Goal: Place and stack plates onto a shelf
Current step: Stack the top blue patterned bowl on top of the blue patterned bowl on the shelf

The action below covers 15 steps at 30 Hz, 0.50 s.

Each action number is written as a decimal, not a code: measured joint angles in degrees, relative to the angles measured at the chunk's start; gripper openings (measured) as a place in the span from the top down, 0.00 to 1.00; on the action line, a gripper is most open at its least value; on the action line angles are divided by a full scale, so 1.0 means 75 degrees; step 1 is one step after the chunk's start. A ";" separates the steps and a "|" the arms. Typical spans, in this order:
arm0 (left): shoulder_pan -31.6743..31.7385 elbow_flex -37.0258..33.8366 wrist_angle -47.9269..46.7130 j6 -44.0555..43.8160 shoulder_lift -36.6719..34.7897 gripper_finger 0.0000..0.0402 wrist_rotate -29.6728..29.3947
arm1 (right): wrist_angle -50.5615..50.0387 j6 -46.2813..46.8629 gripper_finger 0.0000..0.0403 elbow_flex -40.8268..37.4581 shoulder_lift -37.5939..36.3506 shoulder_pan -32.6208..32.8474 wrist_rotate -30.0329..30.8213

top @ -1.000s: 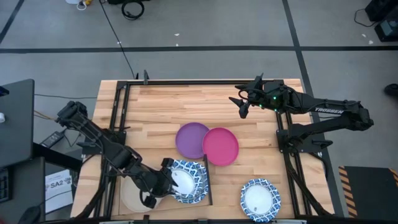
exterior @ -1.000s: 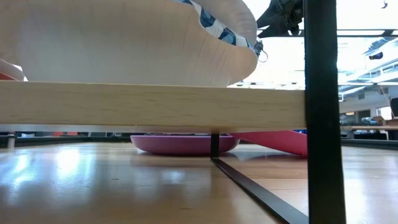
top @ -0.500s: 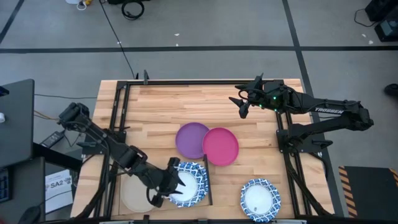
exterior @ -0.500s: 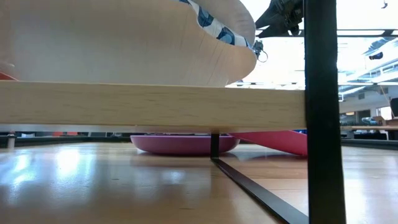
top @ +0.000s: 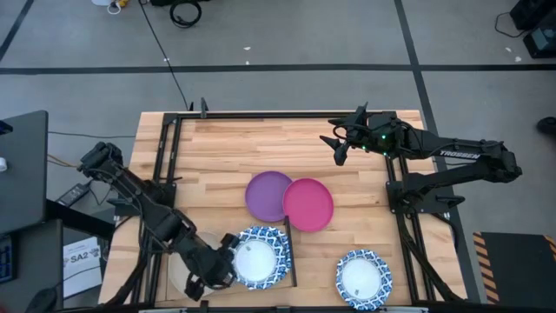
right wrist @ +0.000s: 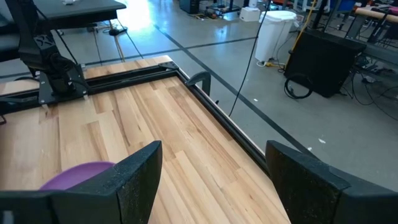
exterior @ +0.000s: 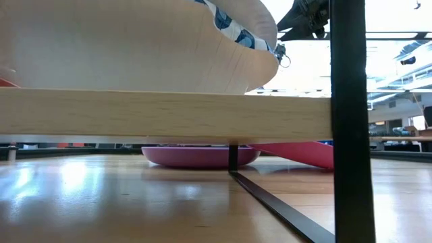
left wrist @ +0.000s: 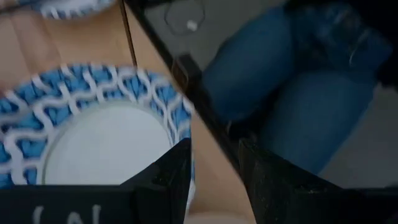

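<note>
1. 5 plates show in the high view. On the shelf (top: 287, 236) sit a blue-rimmed plate (top: 258, 258) and, just beside it, a beige plate (top: 180, 276) that the left arm partly hides.
2. 3 more plates lie off the shelf on the tabletop (top: 226, 148): a purple plate (top: 265, 195), a magenta plate (top: 310, 205) overlapping its edge, and a second blue-rimmed plate (top: 363, 278) near the front right corner.
3. What has changed: half a second ago the left gripper (top: 217, 271) reached over the near rim of the shelf's blue-rimmed plate. It has since drawn back toward the beige plate.
4. The blue-rimmed plate has shifted slightly toward the front. It lies flat, so I judge this placement done and the arm free to fetch another.
5. In the left wrist view the left gripper (left wrist: 214, 152) has its fingers a little apart with nothing between them. The blue rim is just ahead of them, and a person's blue-clad leg (left wrist: 292, 93) shows past the table edge.
6. The low view shows only the shelf's edge board (exterior: 169, 115) and plate undersides, so whether the 2 shelf plates touch is probably not decidable here.
7. The right gripper (top: 339, 143) has stayed above the far right of the tabletop, fingers spread wide and empty.
</note>
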 joint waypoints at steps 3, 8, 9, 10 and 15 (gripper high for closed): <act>-0.0135 0.0000 -0.0346 0.0211 0.0001 0.65 -0.0033 | 0.0000 0.0002 0.28 0.0000 0.0000 -0.0001 0.0000; -0.0185 -0.0002 -0.0744 0.0770 0.0108 0.65 -0.0521 | 0.0001 0.0002 0.28 0.0000 0.0000 0.0000 0.0000; -0.0181 -0.0009 -0.0803 0.0897 0.0109 0.65 -0.0563 | 0.0005 0.0002 0.28 0.0000 0.0000 0.0000 0.0000; -0.0170 -0.0008 -0.0790 0.0972 0.0109 0.65 -0.0582 | 0.0002 0.0002 0.28 0.0000 0.0000 -0.0002 0.0000; -0.0060 -0.0006 -0.0871 0.1312 0.0170 0.65 -0.0571 | 0.0003 0.0002 0.28 0.0000 0.0000 -0.0003 0.0000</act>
